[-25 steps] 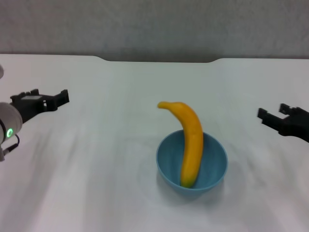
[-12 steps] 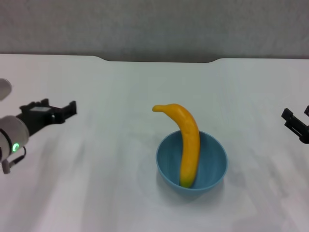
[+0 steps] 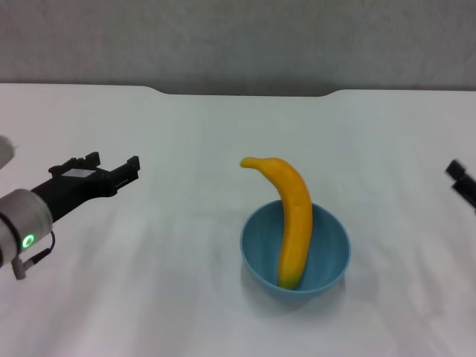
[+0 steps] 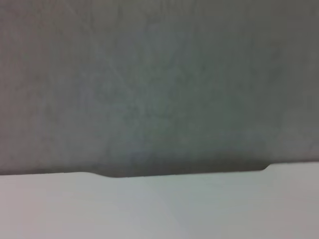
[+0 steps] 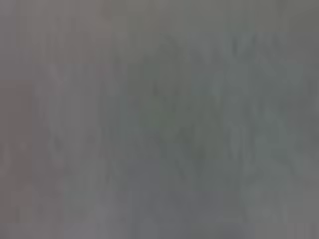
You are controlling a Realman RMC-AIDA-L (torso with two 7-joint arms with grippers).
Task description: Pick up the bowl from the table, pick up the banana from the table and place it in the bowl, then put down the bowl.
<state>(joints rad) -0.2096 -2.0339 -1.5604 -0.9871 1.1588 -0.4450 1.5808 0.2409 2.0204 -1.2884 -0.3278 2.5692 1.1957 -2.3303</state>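
The bowl (image 3: 295, 249) stands upright on the table (image 3: 186, 149), near the table's middle and toward the robot. The banana (image 3: 290, 216) lies in the bowl with its lower end resting on the inside bottom; its upper part leans over the far rim and curves toward the robot's left, the tip well clear of the table surface. The left gripper (image 3: 111, 168) hovers above the table on the robot's left, well apart from the bowl; its fingers are spread apart and hold nothing. The right gripper (image 3: 462, 181) shows only as a small dark part at the right edge of the head view, well apart from the bowl; whether it is spread or closed cannot be determined. The left wrist view shows the far edge of the table with its shallow notch (image 4: 184, 172) against a grey wall (image 4: 159, 79). The right wrist view shows only a plain grey surface.
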